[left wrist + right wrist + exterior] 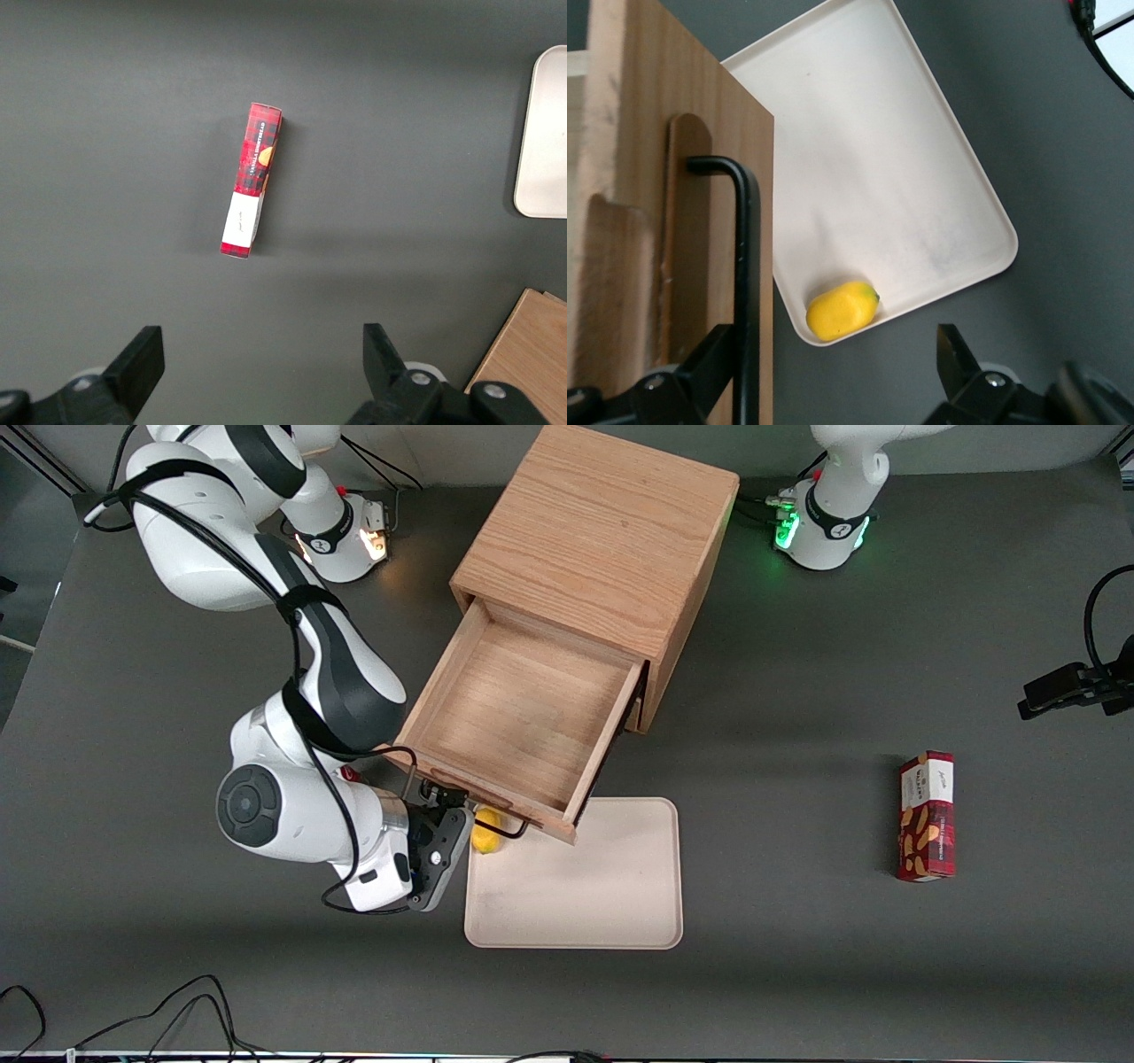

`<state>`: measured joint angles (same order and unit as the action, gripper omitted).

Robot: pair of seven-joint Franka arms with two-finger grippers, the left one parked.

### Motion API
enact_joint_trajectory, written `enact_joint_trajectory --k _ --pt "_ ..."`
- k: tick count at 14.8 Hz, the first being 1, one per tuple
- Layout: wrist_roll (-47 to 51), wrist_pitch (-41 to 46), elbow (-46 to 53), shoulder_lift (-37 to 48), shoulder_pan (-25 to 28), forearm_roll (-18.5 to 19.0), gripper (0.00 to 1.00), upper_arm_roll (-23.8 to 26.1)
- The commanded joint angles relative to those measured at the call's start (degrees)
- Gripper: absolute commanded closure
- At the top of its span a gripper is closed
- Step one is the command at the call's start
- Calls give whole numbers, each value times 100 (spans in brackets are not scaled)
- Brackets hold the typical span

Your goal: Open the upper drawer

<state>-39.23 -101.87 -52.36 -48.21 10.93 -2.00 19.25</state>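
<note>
The upper drawer stands pulled well out of the wooden cabinet, its bare oak floor open to the front view and its front panel overhanging the corner of the cream tray that lies nearer the front camera. Seen from the drawer's middle, the cabinet body sits at about one o'clock and the tray at about five o'clock.

The gripper is at the drawer's front, at about seven o'clock from the drawer's middle, by the end of the black wire handle. Its fingers are spread: the right wrist view shows one finger just beside the handle against the drawer front and the other standing well apart over the table, with nothing pinched between them. Whether the near finger touches the wire cannot be told.

That wrist view also shows the yellow lemon whole, lying in a corner of the tray against its rim; from the front only part of the lemon peeks out beneath the handle.

The red snack box lies on the dark table toward the parked arm's end; the left wrist view shows the box from above with one edge of the tray nearby.
</note>
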Motion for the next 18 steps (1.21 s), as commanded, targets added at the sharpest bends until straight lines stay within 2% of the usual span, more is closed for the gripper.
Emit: enact_joint_trajectory --k 1,3,5,7,8,10,11,14,17,18 --pt "-14 508 85 364 -21 -10 0 9" --pt "-5 833 68 671 -64 -178 0 -35" --pt "99 1089 -11 1075 -117 -196 0 -35" --pt "633 1405 -483 1575 -266 -117 0 -53" --pt "1028 1450 -764 1874 -380 -38 0 -70" --pt "1418 1616 -1501 2576 -477 514 0 -53" --pt "1375 1609 -2045 3023 -626 542 0 -27" --pt "1331 1284 -3707 4482 -1197 464 0 70" --pt "1313 1292 -4561 5468 -1873 -123 0 70" --pt "1295 1309 -4695 5715 -1953 -143 0 88"
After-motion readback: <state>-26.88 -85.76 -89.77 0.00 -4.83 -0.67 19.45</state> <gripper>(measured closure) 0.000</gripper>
